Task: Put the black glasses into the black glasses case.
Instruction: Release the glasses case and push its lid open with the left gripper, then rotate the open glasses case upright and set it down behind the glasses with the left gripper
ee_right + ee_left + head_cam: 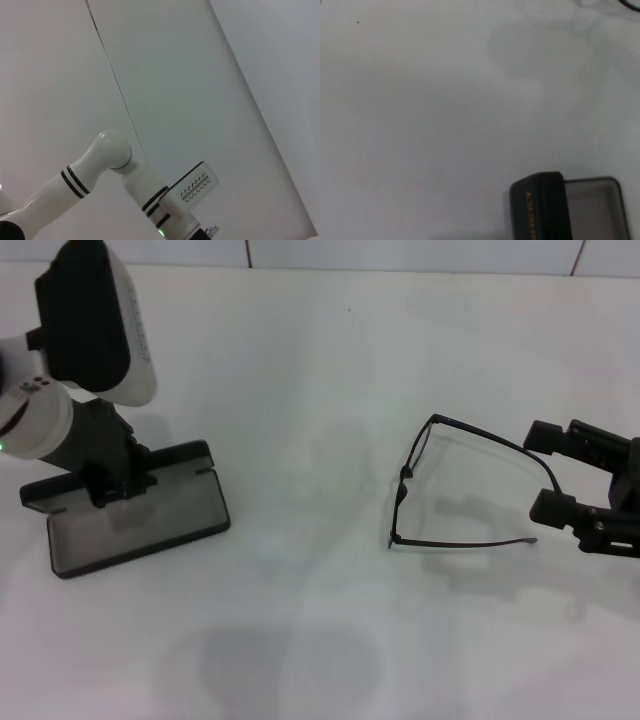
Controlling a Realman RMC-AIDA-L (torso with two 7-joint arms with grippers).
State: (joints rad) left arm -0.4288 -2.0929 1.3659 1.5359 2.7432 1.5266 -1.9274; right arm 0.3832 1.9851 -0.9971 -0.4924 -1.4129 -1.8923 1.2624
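Observation:
The black glasses (403, 478) lie unfolded on the white table, right of centre in the head view, with both temple arms pointing right. My right gripper (552, 472) is open at the table's right side, and the end of the far temple arm lies below its fingers. The black glasses case (140, 525) lies open at the left, grey lining up and lid raised at the back. My left gripper (105, 485) is down at the case's lid and hinge. The left wrist view shows the lid with orange lettering (539, 210) and the grey lining beside it.
The white table (300, 370) has bare surface between the case and the glasses. A tiled wall runs along the far edge. The right wrist view shows only my left arm (112, 155) and pale surfaces.

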